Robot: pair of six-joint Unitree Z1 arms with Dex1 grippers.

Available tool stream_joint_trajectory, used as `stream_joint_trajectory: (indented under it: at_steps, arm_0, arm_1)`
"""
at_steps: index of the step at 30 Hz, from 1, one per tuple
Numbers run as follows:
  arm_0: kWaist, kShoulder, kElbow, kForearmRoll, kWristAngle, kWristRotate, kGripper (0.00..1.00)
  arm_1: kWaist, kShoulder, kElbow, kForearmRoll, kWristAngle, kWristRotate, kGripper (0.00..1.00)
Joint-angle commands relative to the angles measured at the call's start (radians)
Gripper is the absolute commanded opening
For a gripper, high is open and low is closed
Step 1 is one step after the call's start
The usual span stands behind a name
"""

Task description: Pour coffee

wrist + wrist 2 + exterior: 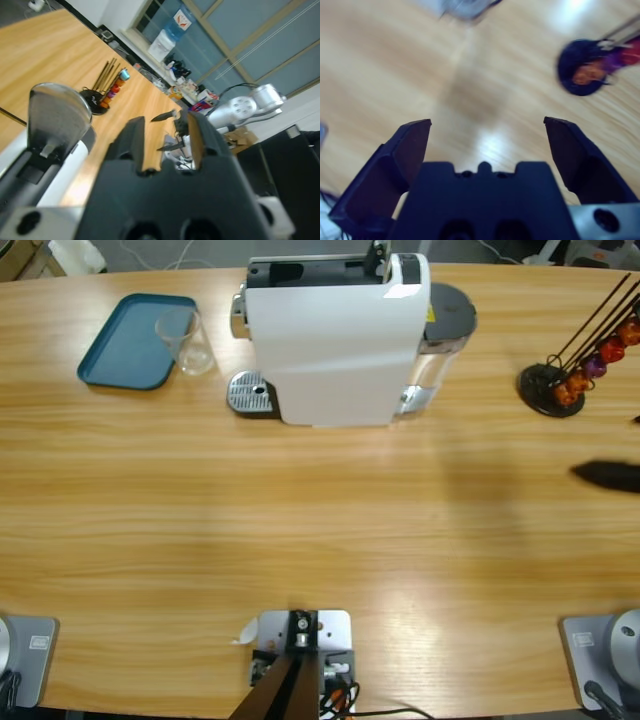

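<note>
Tray [125, 345] first, teal, at the far left of the worktop [300, 530]; on its right edge stands a clear glass [188, 340], upright, mouth up, its long axis vertical; no dark coffee shows in it, so the glass looks empty from above. Just right of it sits the white coffee machine [335, 340], its round metal drip grate [250, 393] poking out at the near-left corner, and nothing stands on that grate. Far right, a black capsule stand [560, 385] with coloured capsules on its rods.

By my read the task has barely begun; the glass is apart from the spout side, no brew is visible, and filling and pouring are all left to do.

Left gripper [167, 132] looks over the machine's top toward the capsule stand [102, 97]; its jaws stand only narrowly apart with nothing between them. Right gripper [487, 132] hangs over bare wood near the stand [587, 70]; its jaws are spread wide and it carries nothing; a dark tip at the right edge of the high view is likely it.
</note>
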Motion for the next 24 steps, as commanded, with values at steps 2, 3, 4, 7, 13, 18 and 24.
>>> stream_joint_trajectory:
  at_steps: [2, 3, 4, 7, 13, 18, 24]
  arm_0:
    - [-0.029, -0.164, 0.220, 0.245, 0.532, 0.228, 0.998]
    - [-0.041, -0.180, 0.217, 0.308, 0.643, 0.257, 1.000]
    - [-0.056, -0.188, 0.211, 0.366, 0.743, 0.294, 1.000]
    - [-0.138, -0.166, 0.198, 0.504, 1.004, 0.439, 1.000]
    - [-0.211, -0.064, 0.309, 0.591, 1.117, 0.234, 1.000]
    - [-0.213, -0.082, 0.319, 0.587, 1.199, -0.058, 1.000]
    - [-0.215, -0.221, 0.309, 0.581, 1.070, 0.110, 1.000]
  arm_1:
    - [-0.245, -0.177, 0.042, -0.094, -0.110, 0.067, 0.982]
    - [-0.256, -0.177, 0.041, -0.105, -0.131, 0.067, 0.982]
    - [-0.267, -0.174, 0.038, -0.119, -0.148, 0.066, 0.982]
    - [-0.333, -0.130, 0.028, -0.198, -0.171, 0.054, 0.982]
    - [-0.442, 0.066, 0.067, -0.416, -0.142, 0.031, 0.917]
    - [-0.446, 0.163, 0.077, -0.517, -0.116, 0.032, 0.895]
    - [-0.446, 0.198, 0.091, -0.538, -0.101, 0.033, 0.890]
